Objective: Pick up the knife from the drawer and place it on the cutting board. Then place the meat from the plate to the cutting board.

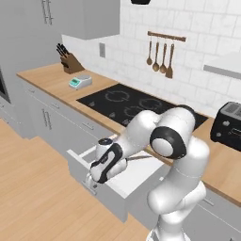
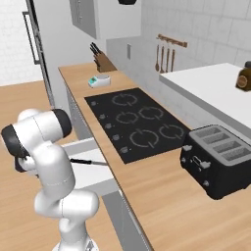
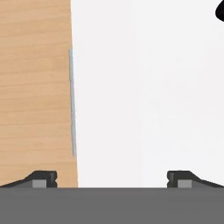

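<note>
The drawer (image 1: pixel 123 178) stands pulled out below the counter, its white inside showing (image 2: pixel 92 177). The knife (image 2: pixel 87 161) lies in it, black handle and thin blade, seen as a thin line (image 1: pixel 139 158) just right of my hand. My gripper (image 1: pixel 92 180) hangs open over the drawer's front edge, pointing down. In the hand view the gripper (image 3: pixel 112 179) has its fingertips (image 3: pixel 41 179) wide apart with nothing between them, above the drawer (image 3: pixel 144 96) and its bar handle (image 3: pixel 72 105). A black tip of the knife (image 3: pixel 220 11) shows at the top right corner. The cutting board, meat and plate are out of view.
A black cooktop (image 1: pixel 132 106) is set in the wooden counter (image 1: pixel 47 75) behind the drawer. A black toaster (image 2: pixel 219 159) stands to its right. Further left are a knife block (image 1: pixel 70 61) and a small scale (image 1: pixel 80 82). Wood floor (image 3: pixel 35 87) lies in front.
</note>
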You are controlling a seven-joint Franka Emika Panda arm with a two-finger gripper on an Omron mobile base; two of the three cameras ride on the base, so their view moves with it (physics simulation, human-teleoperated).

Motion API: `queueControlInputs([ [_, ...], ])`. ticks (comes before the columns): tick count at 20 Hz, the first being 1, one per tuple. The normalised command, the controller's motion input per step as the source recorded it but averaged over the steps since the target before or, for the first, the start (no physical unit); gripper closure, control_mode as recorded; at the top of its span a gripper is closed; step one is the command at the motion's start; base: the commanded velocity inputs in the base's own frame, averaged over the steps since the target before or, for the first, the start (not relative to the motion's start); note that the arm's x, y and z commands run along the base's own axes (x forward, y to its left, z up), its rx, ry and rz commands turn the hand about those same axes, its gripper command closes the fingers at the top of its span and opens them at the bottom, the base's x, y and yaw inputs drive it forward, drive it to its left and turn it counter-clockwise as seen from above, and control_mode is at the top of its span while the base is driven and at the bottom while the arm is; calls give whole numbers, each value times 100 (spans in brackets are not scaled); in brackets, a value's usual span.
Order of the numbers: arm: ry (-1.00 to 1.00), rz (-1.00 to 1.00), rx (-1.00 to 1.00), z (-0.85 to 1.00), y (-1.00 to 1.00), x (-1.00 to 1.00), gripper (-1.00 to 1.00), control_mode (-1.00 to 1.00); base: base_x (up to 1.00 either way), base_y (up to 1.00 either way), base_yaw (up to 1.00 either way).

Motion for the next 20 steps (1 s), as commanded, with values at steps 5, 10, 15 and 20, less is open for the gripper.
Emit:
queueControlInputs([
  [5,9,7,0,-48,99,-68,-100,-100,0,0,0],
  [10,0,2,0,23,30,-49,-100,-100,0,0,0],
  [15,-2,0,0,83,-39,-8,-100,-100,0,0,0],
  [20,1,4,2,50,-56,9,-100,-100,0,0,0],
])
